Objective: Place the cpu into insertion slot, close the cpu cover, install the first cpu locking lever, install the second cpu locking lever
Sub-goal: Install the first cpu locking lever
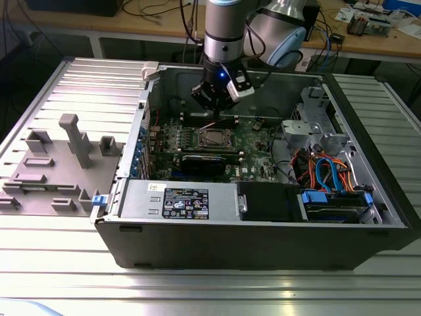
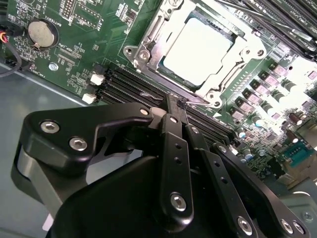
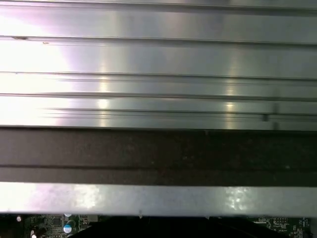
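We start big: a dark grey steel computer case [image 1: 263, 237] lies open on a ribbed aluminium table [image 1: 59, 263], with a grey plastic fixture tray [image 1: 59, 171] on the exterior view's left. Inside, the green motherboard [image 2: 74, 44] is matte and dense with small parts: black memory slots [image 2: 124, 82], a round silver coin battery [image 2: 40, 31], and rows of small cylindrical capacitors [image 2: 270, 82].

The arm [image 1: 223, 33] hangs over the board with the gripper [image 2: 176, 106] low. In the second wrist view its black matte fingers [image 2: 173, 148] are drawn together to a narrow tip with nothing visible between them, and that tip sits just beside the socket's near edge, right at a thin wire lever [image 2: 193, 99]. Contact we can't confirm.

The cpu [image 2: 198, 52] is already seated in the insertion slot [image 1: 214, 138]: a flat, pale silvery, smooth square face. The cpu cover [image 2: 242, 54], a stamped bright metal frame with a central window, appears to lie down flat around it, screws at the corners.

We judge the job to be at the lever stage: chip in, cover down, lever work in hand. We can't tell which lever, or whether either is latched. This step calls for a small, precise push on a springy thin wire beside fragile parts; slipping off is the risk.

The first wrist view gives ribbed metal and a dark case wall [image 3: 158, 156].
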Controlling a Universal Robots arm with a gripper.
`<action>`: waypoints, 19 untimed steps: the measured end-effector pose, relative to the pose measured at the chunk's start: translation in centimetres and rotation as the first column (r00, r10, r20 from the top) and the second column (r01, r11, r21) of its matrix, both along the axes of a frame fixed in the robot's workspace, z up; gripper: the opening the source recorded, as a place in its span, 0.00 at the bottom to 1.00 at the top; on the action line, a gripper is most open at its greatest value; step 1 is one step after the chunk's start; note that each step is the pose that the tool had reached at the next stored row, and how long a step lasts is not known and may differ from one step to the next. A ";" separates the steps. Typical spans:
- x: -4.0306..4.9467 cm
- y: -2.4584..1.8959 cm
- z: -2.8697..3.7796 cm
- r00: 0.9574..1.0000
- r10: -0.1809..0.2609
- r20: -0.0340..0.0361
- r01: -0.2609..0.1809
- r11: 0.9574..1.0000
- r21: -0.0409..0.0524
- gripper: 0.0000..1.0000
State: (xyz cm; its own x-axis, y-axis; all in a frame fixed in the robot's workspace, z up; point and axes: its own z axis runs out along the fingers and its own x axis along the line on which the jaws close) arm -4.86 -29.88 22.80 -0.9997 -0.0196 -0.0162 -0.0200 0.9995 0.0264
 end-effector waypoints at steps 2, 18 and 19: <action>0.23 0.01 -0.10 1.000 0.000 0.000 0.000 1.000 0.000 0.11; 0.98 0.01 -0.91 1.000 -0.001 0.000 0.001 1.000 0.000 0.11; 1.00 0.01 -0.96 1.000 -0.001 0.000 0.001 1.000 0.000 0.11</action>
